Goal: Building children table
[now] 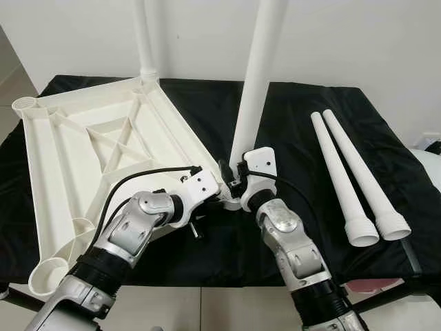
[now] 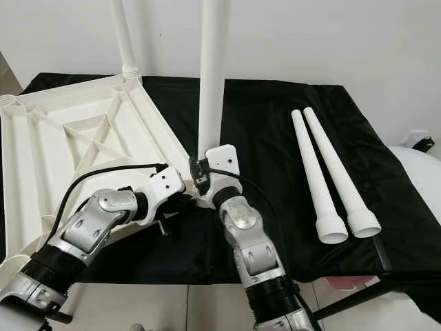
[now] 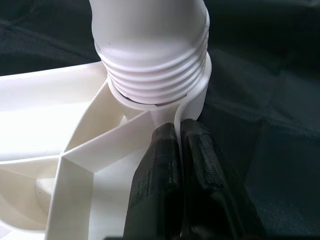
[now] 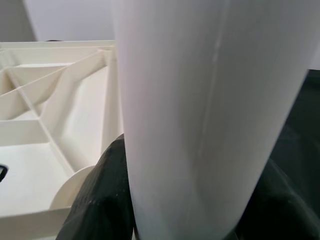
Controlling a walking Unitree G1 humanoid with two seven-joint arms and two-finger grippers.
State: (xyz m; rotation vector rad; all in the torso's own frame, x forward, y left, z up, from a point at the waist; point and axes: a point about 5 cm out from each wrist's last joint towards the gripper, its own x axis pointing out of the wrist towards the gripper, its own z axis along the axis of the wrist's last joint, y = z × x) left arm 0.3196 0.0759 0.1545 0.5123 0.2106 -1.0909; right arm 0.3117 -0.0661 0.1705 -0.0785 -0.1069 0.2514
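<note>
1. The black-covered work table (image 1: 289, 110) carries everything; its cloth runs from the far wall edge to the near edge, where the robot stands.
2. The white tabletop (image 1: 83, 138) of the children's table lies upside down on the left half of the cloth, ribs facing up. One corner reaches toward the middle of the near edge, between the two arms.
3. One leg (image 1: 146, 34) already stands upright in the socket at the tabletop's far corner.
4. A second leg (image 1: 258, 76) stands nearly upright at that near-middle corner, its long axis vertical and leaning slightly. In the left wrist view its threaded end (image 3: 150, 65) sits in the corner socket (image 3: 197, 100), with several threads above the rim.
5. Two spare legs (image 1: 351, 172) lie side by side on the right half of the cloth, long axes running from far edge to near edge, flared ends nearest the robot and well apart from both grippers.
6. The right gripper (image 1: 238, 183) is clamped round the standing leg just above the socket, a finger on either side of it in the right wrist view.
7. The left gripper (image 3: 177, 150) is pinched shut on the socket wall directly below the threads, coming in from the left.
8. My judgement: the coming move is a turn about the leg's vertical axis by the right gripper while the left steadies the corner; the slight lean risks cross-threading.
</note>
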